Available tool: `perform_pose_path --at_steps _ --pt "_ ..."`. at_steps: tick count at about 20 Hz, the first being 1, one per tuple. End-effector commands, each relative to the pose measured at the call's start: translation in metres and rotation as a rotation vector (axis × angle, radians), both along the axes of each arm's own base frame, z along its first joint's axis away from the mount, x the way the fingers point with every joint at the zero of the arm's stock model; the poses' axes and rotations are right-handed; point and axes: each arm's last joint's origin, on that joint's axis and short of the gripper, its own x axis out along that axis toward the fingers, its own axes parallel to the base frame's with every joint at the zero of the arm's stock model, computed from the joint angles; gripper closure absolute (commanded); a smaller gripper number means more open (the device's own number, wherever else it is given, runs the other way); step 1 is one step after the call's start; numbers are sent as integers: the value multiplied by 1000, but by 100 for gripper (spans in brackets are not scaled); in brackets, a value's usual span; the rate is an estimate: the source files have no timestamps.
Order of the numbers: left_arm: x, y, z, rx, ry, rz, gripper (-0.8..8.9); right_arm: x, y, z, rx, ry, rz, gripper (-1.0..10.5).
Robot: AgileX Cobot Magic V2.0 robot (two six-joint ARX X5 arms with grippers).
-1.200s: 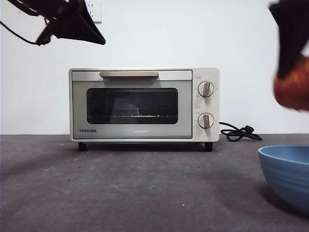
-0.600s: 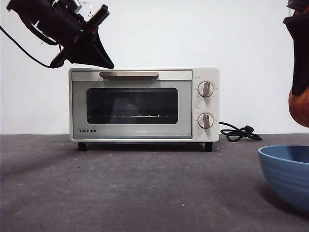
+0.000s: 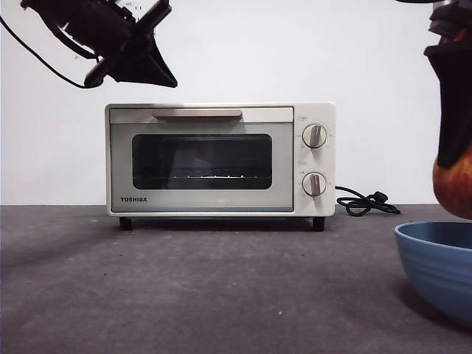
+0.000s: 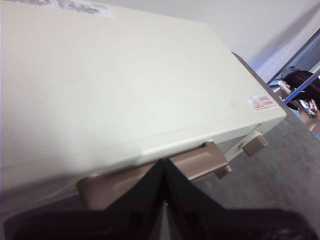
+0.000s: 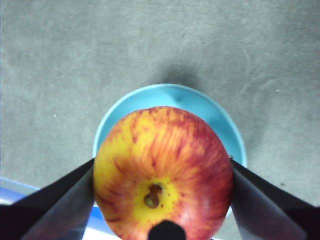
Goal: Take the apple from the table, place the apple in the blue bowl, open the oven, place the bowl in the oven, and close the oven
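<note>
The red and yellow apple (image 5: 160, 150) sits between the jaws of my right gripper (image 5: 162, 167), which is shut on it. It hangs just above the light-blue bowl (image 5: 170, 95). In the front view the apple (image 3: 453, 188) shows at the right edge, a little over the bowl's rim (image 3: 435, 258). The cream oven (image 3: 221, 158) stands at the back with its door closed. My left gripper (image 3: 164, 74) hovers shut above the oven's top left, and in its wrist view the oven top (image 4: 125, 85) and the beige handle (image 4: 195, 162) lie just past the jaws.
The dark grey table (image 3: 221, 287) stretches in front of the oven. A black cord (image 3: 365, 203) lies coiled to the right of the oven, behind the bowl. Two knobs (image 3: 314, 158) sit on the oven's right panel. A white wall stands behind.
My right gripper has lowered the apple toward the bowl. My left gripper has come further into view and to the right, above the oven's left end.
</note>
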Motion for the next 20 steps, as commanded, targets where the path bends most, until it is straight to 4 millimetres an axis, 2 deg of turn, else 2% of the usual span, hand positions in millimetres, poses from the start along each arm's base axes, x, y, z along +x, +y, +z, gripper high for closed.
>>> perform_pose_path --at_steps 1,8,14,20 --pt "7 -3 -9 23 3 -4 819 -2 2 -3 4 13 -14 949" --pt "23 -7 -20 55 56 3 819 -4 8 -3 -7 23 -40 945" --pt "15 -17 -30 147 131 -48 819 -4 6 -4 -70 9 -76 944" --pt "12 -16 -36 188 192 -36 819 0 8 -15 -108 85 -74 936"
